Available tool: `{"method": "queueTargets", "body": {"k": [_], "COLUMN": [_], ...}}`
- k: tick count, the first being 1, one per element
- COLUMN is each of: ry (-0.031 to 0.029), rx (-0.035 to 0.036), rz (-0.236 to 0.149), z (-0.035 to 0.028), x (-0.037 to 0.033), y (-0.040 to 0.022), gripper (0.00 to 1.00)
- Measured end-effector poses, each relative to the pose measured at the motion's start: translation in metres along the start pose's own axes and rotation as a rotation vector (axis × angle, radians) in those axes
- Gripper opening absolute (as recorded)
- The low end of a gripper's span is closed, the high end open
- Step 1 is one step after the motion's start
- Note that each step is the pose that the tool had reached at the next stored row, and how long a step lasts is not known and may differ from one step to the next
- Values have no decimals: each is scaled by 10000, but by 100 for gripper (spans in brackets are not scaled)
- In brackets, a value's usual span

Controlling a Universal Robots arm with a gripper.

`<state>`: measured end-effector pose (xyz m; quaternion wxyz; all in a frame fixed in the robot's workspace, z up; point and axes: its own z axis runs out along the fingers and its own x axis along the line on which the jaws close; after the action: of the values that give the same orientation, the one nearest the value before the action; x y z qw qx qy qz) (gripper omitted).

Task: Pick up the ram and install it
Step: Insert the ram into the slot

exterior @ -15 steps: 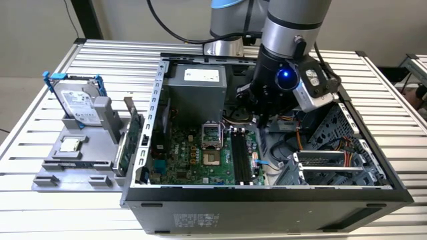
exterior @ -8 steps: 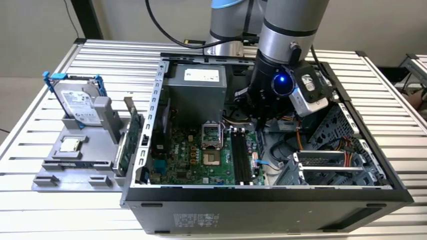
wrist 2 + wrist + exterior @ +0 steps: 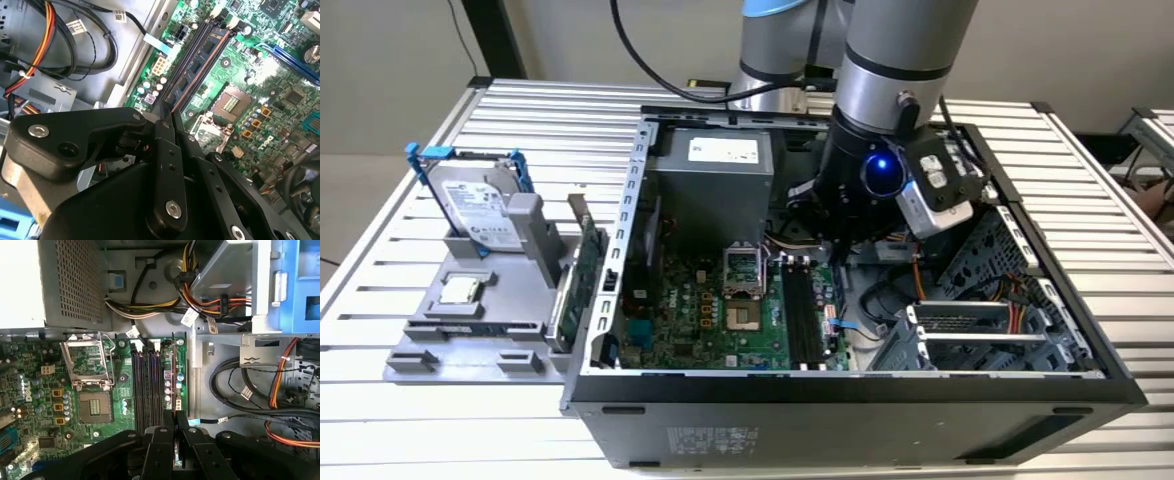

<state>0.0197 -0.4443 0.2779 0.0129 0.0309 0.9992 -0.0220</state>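
Grips ram (image 3: 173, 375) edge-on in clenched end effector (image 3: 174, 417), long axis lined up along slots (image 3: 145, 385), at outermost one

A table (image 3: 440, 420) made of long silver metal slats carried everything. A big open computer case (image 3: 854, 410) sat right on it, toward the exterior view's right, lying on its side with its black wall facing the camera. Just beside the case, on the exterior view's left, a grey plastic stand (image 3: 460, 340) sat on the slats too. The stand held a silver hard drive (image 3: 470, 210) in a blue frame, standing up and leaning a bit, and a green card (image 3: 583, 270) standing on its edge next to the case.
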Motion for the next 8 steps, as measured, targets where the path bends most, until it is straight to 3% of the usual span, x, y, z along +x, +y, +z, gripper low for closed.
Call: {"method": "queueTargets", "body": {"k": [8], "ry": [-5], "rx": [1], "rz": [-89], "z": [147], "x": [2], "y": [-10], "gripper": [0]}}
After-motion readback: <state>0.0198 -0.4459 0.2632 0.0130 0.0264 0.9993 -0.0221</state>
